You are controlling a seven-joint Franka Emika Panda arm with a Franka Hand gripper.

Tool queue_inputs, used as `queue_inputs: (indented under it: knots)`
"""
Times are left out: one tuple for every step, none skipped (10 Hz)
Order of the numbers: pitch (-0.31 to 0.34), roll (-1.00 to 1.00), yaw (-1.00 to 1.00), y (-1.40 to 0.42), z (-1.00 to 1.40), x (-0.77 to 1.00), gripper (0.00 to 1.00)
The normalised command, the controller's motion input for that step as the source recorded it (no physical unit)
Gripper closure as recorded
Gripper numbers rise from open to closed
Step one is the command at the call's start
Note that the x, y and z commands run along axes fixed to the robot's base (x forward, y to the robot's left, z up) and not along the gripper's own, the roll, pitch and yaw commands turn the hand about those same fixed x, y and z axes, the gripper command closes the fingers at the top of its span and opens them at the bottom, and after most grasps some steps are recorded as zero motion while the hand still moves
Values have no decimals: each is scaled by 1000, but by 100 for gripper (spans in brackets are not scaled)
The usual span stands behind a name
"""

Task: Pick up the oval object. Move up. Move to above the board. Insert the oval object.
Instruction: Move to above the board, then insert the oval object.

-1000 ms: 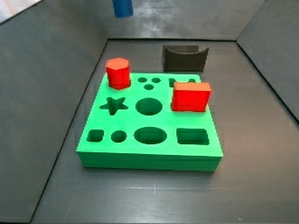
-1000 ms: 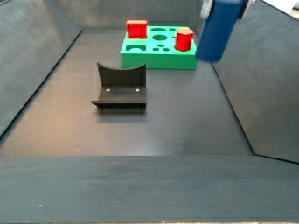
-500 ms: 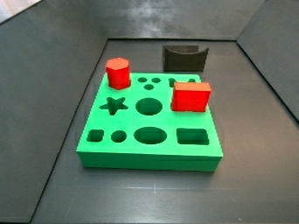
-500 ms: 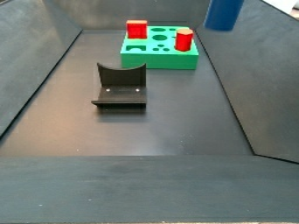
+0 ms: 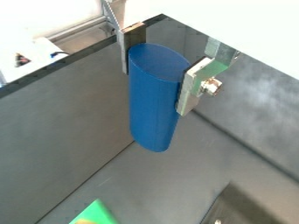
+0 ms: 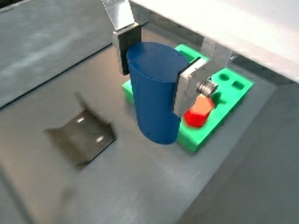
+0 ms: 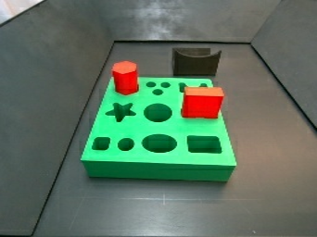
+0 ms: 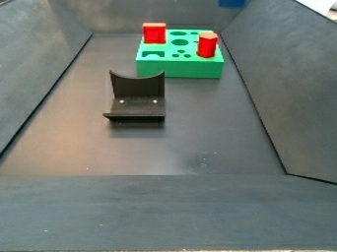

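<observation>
While the gripper is held high above the bin floor, its two silver plates are pinched on the upper part of the oval object, so that the blue peg hangs below the fingers with its long axis upright and its rounded lower end free. The coming move is judged to turn on one relation: the board is seen in a wrist view beyond and below the peg, off to one side, not directly beneath it, so a sideways carry toward the oval hole seems needed before any descent. That hole is shown open in a side view, near the board's front edge between a small round hole and the rectangular one; the red hexagonal block and the red cube stand farther back. Neither gripper nor peg is shown clearly in the side views. The grasp is shown only by the wrist views, while the board's hole layout is given only by a side view
</observation>
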Motion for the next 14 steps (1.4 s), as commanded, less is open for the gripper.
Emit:
queue_inputs:
  knots:
    - [179, -40, -29, -1000, 180, 348, 100]
    - [136, -19, -18, -1000, 179, 352, 100]
    - [120, -25, -2, -1000, 181, 363, 100]
    - [122, -8, 0, -1000, 183, 371, 100]
    - [129, -5, 4, -1000, 187, 380, 100]
    - [131, -4, 8, -1000, 188, 401, 100]
    - [134, 7, 10, -1000, 192, 416, 100]
    - [132, 2, 4, -1000, 195, 433, 100]
    - [136, 13, 13, -695, 144, 332, 100]
    - [129, 24, 11, -411, 93, 233, 100]
    - [102, 29, 12, -242, 63, 153, 100]
    - [-10, 0, 0, -249, -140, 0, 100]
    - [-50, -1, -57, -277, -446, -11, 100]
    - [-93, 107, -123, -663, -640, 214, 100]
